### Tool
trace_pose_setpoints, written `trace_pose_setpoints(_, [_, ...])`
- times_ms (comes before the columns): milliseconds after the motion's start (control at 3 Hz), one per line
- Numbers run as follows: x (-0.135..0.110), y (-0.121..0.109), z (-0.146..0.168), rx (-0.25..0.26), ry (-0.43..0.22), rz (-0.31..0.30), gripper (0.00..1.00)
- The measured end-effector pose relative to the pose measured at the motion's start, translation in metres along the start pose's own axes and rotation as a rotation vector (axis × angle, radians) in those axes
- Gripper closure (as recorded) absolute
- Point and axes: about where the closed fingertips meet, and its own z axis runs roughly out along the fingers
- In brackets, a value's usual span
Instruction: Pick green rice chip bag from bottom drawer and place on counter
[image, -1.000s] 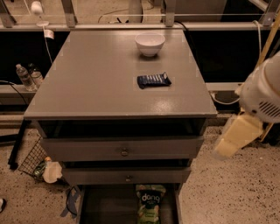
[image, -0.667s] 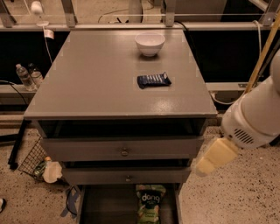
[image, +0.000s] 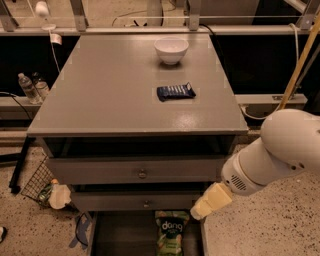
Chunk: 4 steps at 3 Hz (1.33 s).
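Green crinkled foil: the green rice chip bag (image: 172, 233) lies flat in the bottom drawer (image: 115, 235), which stands pulled out so its dark floor is reachable from above. The gripper (image: 210, 202) hangs by the drawer's right edge, near the bag but apart from it. Whether it is spread or closed, cannot tell. Probably lining up a descent. The counter (image: 100, 100) carries a white bowl (image: 171, 49) and a dark blue wrapper (image: 175, 92); its bare left side looks a sensible landing spot.
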Motion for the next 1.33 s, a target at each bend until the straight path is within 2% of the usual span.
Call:
trace_pose_setpoints(333, [0.0, 0.0, 0.0, 0.0, 0.0, 0.0, 0.0])
trace_pose_setpoints(667, [0.011, -0.008, 0.024, -0.05, -0.042, 0.058, 0.0])
trace_pose_setpoints(1000, [0.034, -0.024, 0.07, -0.139, -0.111, 0.174, 0.0])
trace_pose_setpoints(1333, [0.05, -0.034, 0.111, -0.187, -0.155, 0.268, 0.0])
